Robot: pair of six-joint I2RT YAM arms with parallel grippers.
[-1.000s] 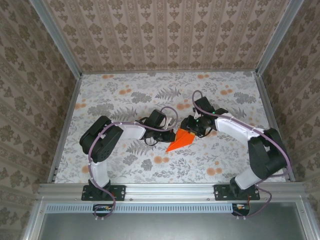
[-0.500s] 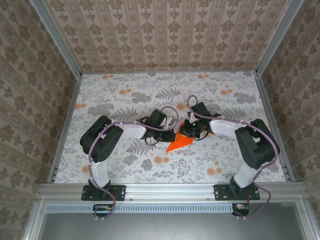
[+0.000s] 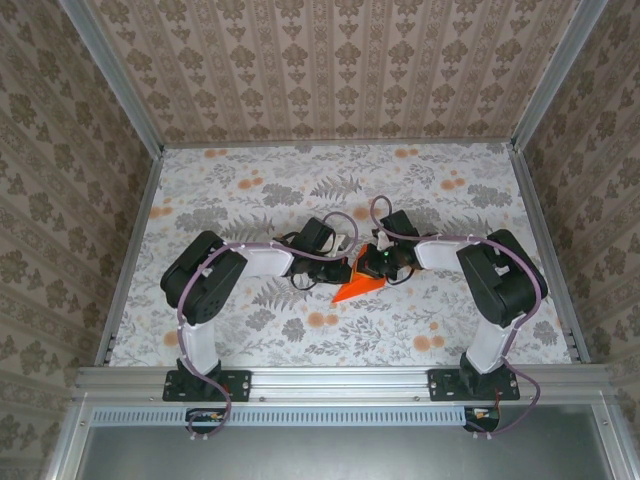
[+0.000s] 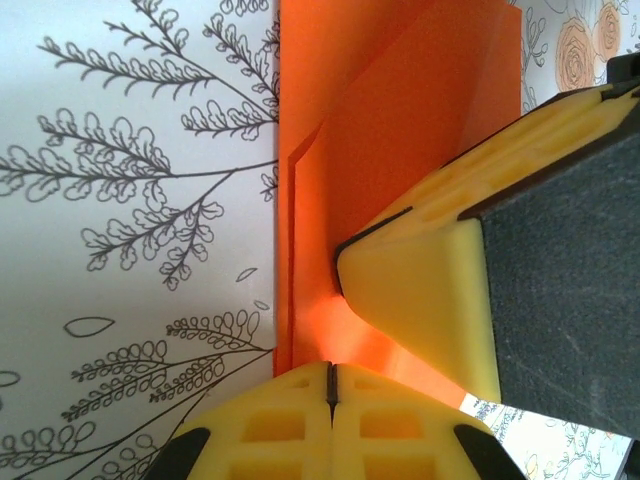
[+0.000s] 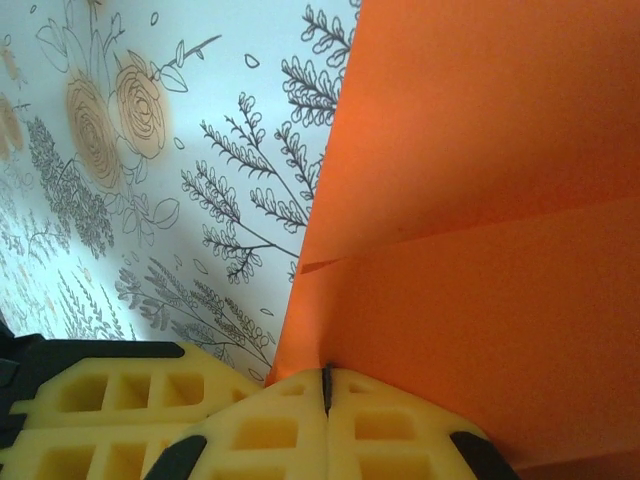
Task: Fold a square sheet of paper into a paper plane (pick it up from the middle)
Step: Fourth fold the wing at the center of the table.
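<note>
The square sheet of paper [image 3: 356, 287] is bright orange and folded into a pointed wedge, lying flat at mid-table with its tip toward the near left. Layered flaps and creases show in the left wrist view [image 4: 390, 120] and the right wrist view [image 5: 480, 200]. My left gripper [image 3: 346, 263] is shut, its tips [image 4: 330, 385] set down on the paper's edge. My right gripper [image 3: 376, 264] is shut too, its tips [image 5: 325, 388] resting on the paper close beside the left one. The right gripper's yellow finger [image 4: 430, 290] lies on the paper ahead of the left tips.
The floral tablecloth [image 3: 250, 195] covers the table, fenced by patterned walls and metal rails [image 3: 340, 378]. Both forearms lie low and converge at the middle. Open cloth lies toward the far edge and near both sides.
My right gripper has shut and slid left onto the paper, its arm folding in closer. The left arm and the paper have stayed put.
</note>
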